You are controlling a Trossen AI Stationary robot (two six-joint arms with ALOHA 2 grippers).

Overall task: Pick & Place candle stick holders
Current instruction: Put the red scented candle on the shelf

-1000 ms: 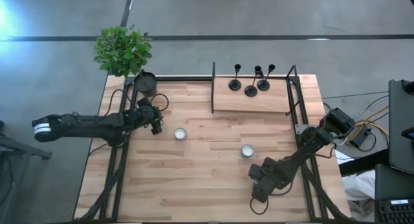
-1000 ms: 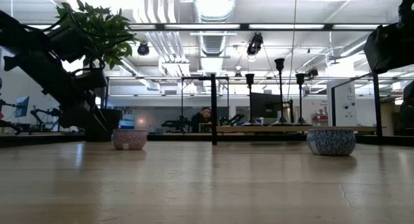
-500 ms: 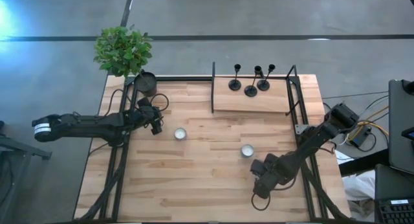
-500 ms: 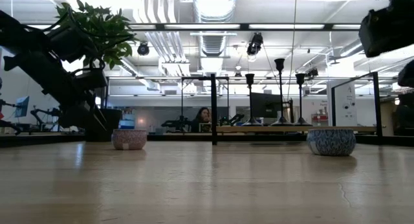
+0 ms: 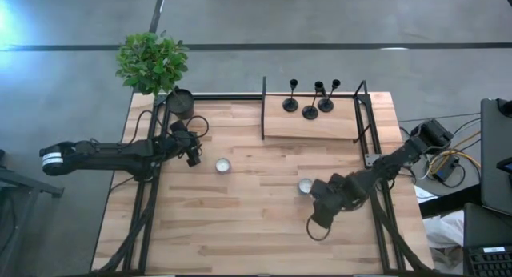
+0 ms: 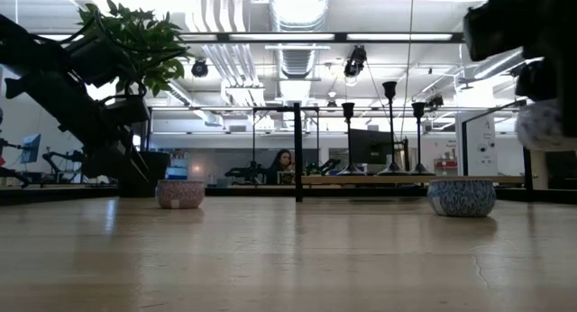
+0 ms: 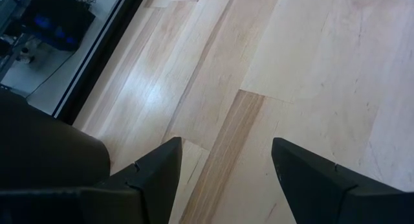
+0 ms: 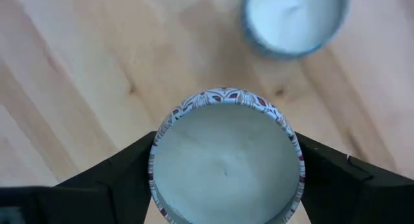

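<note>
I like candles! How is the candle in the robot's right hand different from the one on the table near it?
The held candle is pinched in the right hand; the table candle stands free. The held candle hangs up in the air; the table candle rests on the table. Both are little round tins of pale wax.

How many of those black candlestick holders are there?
3 candlestick holders, all standing on the raised shelf at the back: one left, one in the middle, one right. None looks hidden.
</note>
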